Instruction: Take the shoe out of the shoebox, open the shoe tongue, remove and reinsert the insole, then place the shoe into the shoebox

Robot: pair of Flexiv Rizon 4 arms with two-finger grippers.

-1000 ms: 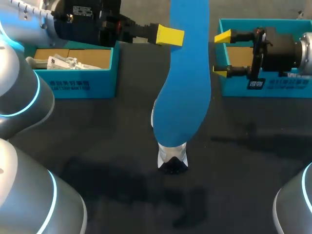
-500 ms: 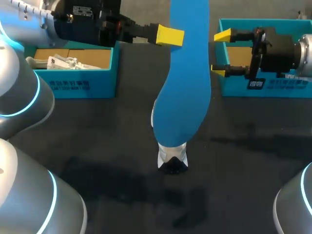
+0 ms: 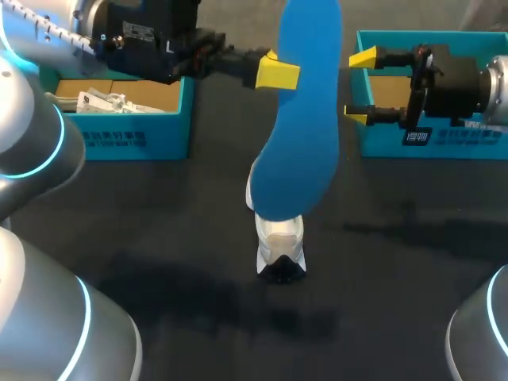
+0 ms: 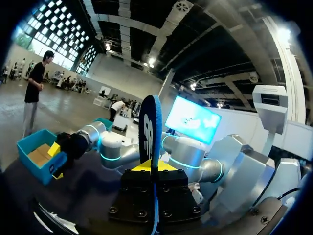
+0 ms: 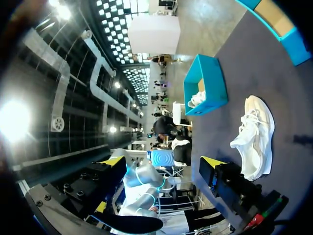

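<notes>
Nearest, at the middle of the desk (image 3: 159,238), the white shoe (image 3: 279,242) lies free of both arms; it should be light and soft-walled, so steady it at the heel collar when the insole goes back in. Above it, the left gripper (image 4: 150,167) is clamped on the upper part of the blue insole (image 3: 302,143), whose lower end is held well above the shoe. The insole looks thin, light and bendable, and is likely to buckle unless pinched across its width. Farther back, the right gripper (image 3: 361,87) stands wide and empty before the teal shoebox (image 3: 429,147) at the desk's far right edge.
</notes>
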